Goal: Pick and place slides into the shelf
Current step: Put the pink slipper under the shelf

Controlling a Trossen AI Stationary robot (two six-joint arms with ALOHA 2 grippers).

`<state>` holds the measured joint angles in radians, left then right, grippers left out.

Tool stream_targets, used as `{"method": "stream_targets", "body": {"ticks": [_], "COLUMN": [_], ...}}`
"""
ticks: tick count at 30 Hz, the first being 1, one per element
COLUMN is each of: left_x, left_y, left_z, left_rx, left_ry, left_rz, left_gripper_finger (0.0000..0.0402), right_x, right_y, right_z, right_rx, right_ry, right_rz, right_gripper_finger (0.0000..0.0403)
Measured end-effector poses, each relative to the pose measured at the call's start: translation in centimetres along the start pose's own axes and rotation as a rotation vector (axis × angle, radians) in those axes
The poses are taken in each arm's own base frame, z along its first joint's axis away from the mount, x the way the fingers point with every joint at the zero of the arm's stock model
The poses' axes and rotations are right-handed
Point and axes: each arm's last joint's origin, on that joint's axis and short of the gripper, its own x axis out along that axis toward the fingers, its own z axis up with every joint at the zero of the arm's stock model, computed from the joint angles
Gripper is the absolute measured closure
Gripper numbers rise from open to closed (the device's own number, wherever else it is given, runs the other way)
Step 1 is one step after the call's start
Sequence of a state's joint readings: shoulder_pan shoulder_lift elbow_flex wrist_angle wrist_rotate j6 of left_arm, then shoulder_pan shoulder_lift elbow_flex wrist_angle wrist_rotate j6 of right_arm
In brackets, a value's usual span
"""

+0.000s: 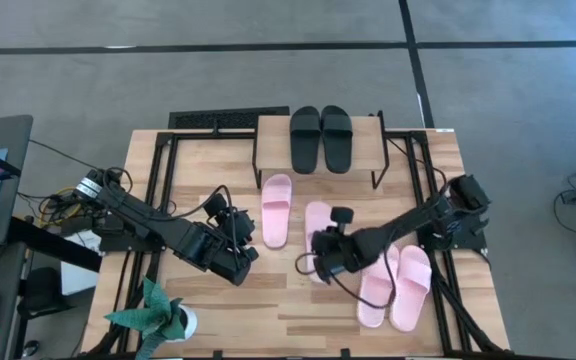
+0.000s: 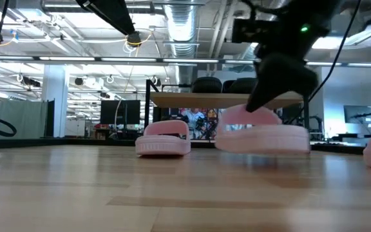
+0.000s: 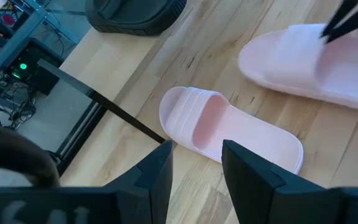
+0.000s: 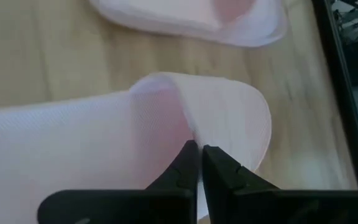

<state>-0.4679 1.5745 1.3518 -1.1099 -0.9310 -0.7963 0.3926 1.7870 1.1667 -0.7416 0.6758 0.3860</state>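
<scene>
The shelf point(image 1: 368, 140) stands at the table's far edge, and the black pair of slides point(image 1: 320, 138) lies on its plank top. My right gripper point(image 1: 326, 245) is shut on one pink slide point(image 1: 318, 222) at the table's middle. A second pink slide point(image 1: 276, 210) lies sole-down to its left. My left gripper point(image 1: 238, 232) is open and hovers just left of that second slide point(image 3: 229, 127), touching nothing. Two more pink slides point(image 1: 396, 285) lie side by side near the right front. My right gripper pinches the pink slide's wide strap at its edge point(image 4: 188, 127) between both fingers, coming from above and slanting down. In the low view the slide point(image 2: 263, 136) hangs roughly level below the fingers, and a shadow under it shows that it is just off the table.
A potted green plant point(image 1: 158, 315) stands at the near left corner. Black frame rails point(image 1: 158, 190) run along both sides of the table. The shelf plank point(image 2: 224, 100) shows behind the slides in the low view. Bare wood lies along the near middle.
</scene>
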Motion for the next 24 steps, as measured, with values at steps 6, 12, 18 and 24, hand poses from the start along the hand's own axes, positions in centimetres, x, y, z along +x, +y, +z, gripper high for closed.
{"method": "stream_targets", "body": {"ticks": [6, 12, 18, 24], "left_x": [0.0, 0.0, 0.0, 0.0], "left_y": [0.0, 0.0, 0.0, 0.0], "left_z": [0.0, 0.0, 0.0, 0.0], "left_rx": [0.0, -0.004, -0.002, -0.004], "left_ry": [0.0, 0.0, 0.001, -0.007], "left_rz": [0.0, 0.0, 0.002, 0.01], "left_gripper_finger": [0.0273, 0.0273, 0.0273, 0.0273], "right_x": [2.5, 4.2, 5.4, 6.5], "right_y": [-2.1, -3.8, -5.4, -6.9], "right_z": [0.7, 1.0, 1.9, 2.4], "right_rx": [0.037, 0.031, 0.018, 0.027], "right_ry": [0.008, 0.023, -0.004, -0.02], "right_rz": [0.005, 0.018, 0.032, 0.031], "right_gripper_finger": [0.0402, 0.0402, 0.0403, 0.0403]}}
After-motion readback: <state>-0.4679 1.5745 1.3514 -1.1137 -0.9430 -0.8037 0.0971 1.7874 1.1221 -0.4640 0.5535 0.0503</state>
